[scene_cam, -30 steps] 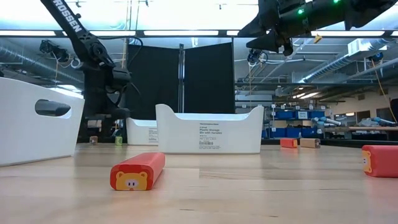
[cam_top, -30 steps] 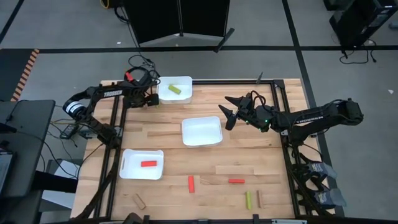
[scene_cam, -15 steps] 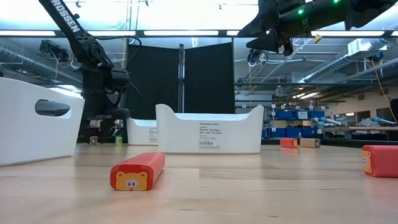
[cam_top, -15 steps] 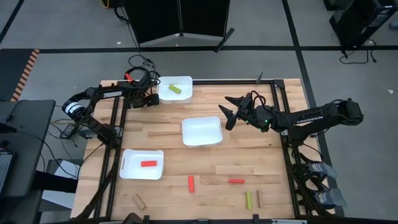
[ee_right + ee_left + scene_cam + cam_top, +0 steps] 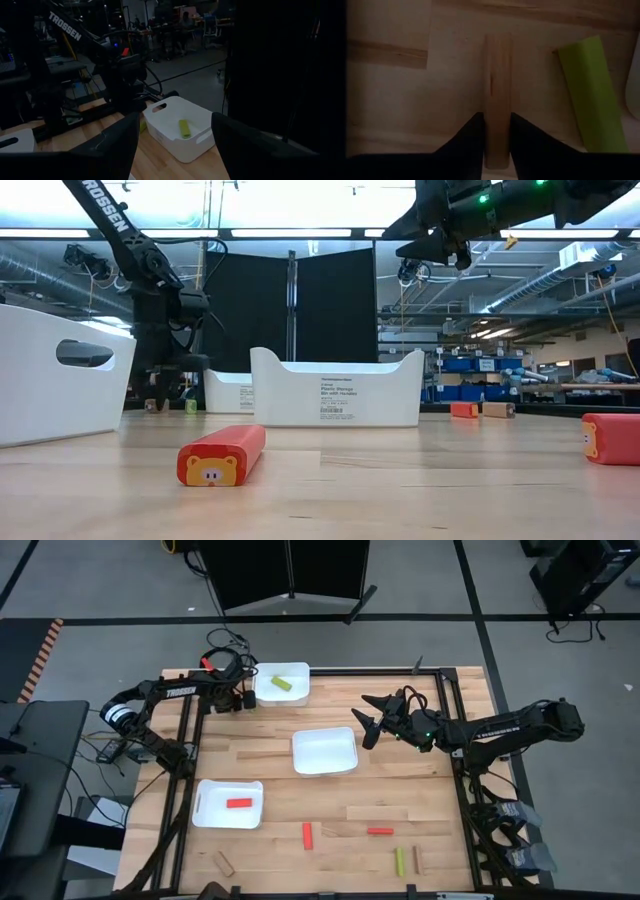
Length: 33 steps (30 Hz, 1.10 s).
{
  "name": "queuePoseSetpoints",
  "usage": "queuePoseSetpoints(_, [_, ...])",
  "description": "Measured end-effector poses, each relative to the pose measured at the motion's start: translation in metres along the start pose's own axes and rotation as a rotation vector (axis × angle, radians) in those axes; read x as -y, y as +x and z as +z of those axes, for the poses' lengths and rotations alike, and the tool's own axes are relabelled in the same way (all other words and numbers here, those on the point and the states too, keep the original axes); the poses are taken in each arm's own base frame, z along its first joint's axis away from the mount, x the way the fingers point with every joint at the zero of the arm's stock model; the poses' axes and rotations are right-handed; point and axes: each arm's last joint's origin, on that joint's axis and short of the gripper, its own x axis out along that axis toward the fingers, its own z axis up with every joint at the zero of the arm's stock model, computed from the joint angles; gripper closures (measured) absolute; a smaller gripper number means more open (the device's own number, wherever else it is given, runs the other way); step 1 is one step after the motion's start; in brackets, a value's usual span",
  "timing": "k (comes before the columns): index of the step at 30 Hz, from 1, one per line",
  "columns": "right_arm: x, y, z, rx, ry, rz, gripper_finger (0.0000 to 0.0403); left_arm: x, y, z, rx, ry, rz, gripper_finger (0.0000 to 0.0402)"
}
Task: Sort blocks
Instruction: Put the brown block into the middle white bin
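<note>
My left gripper (image 5: 243,700) is low at the table's far left, beside the far white tray (image 5: 300,692), which holds a yellow-green block (image 5: 283,683). In the left wrist view it (image 5: 497,135) is shut on a tan block (image 5: 498,80) lying flat on the wood, with a yellow-green block (image 5: 590,95) close beside it. My right gripper (image 5: 368,720) hangs open, high above the table to the right of the middle tray (image 5: 300,766). The near-left tray (image 5: 205,815) holds a red block (image 5: 238,803). My left gripper pinches the tan block between its two fingers (image 5: 470,137) at one end (image 5: 498,150), coming from above and pointing down, one finger on each long side. The block lies flat on the table.
Loose blocks lie along the near edge: red (image 5: 308,835), red (image 5: 379,831), yellow-green (image 5: 398,860), tan (image 5: 418,860) and tan (image 5: 226,862). Bare wood lies between the trays. In the low view, a red block (image 5: 222,458) lies in front.
My left gripper has closed at the far left, its fingers still low beside the blocks there. The right arm and the trays have kept still.
</note>
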Motion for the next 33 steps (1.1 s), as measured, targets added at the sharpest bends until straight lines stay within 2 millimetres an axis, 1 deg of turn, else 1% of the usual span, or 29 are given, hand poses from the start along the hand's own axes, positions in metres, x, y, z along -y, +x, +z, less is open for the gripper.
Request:
queuePoseSetpoints(3, [0.000,0.000,0.000,-0.001,-0.001,0.000,0.0144,0.000,-0.001,0.000,0.008,-0.001,-0.003,0.0334])
queuePoseSetpoints(5, [0.000,0.000,0.000,-0.002,-0.002,0.000,0.0144,0.000,-0.004,0.001,0.016,-0.002,-0.010,0.0335])
queuePoseSetpoints(10, [0.000,0.000,0.000,-0.002,-0.002,0.000,0.0144,-0.005,-0.016,-0.002,0.048,0.014,-0.002,0.0335])
queuePoseSetpoints(14, [0.000,0.000,0.000,-0.002,-0.002,0.000,0.0144,-0.005,-0.033,-0.008,0.104,0.044,-0.020,0.0335])
queuePoseSetpoints(19, [0.000,0.000,0.000,-0.002,-0.002,0.000,0.0144,-0.006,-0.057,-0.013,0.185,0.072,-0.086,0.0335])
queuePoseSetpoints(23, [0.000,0.000,0.000,-0.002,-0.003,0.000,0.0144,-0.001,-0.083,-0.025,0.263,0.181,-0.187,0.0335])
queuePoseSetpoints(26, [0.001,0.001,0.000,-0.002,-0.023,-0.005,0.0144,0.009,-0.105,-0.034,0.329,0.273,-0.286,0.0335])
queuePoseSetpoints(28, [0.003,0.001,0.000,-0.001,-0.027,-0.012,0.0144,0.020,-0.118,-0.042,0.367,0.364,-0.362,0.0336])
queuePoseSetpoints(31, [0.006,0.003,0.001,0.000,-0.027,-0.026,0.0144,0.044,-0.139,-0.056,0.436,0.463,-0.536,0.0336])
queuePoseSetpoints(33, [0.008,0.004,0.001,0.002,-0.031,-0.036,0.0144,0.063,-0.150,-0.068,0.460,0.524,-0.671,0.0336])
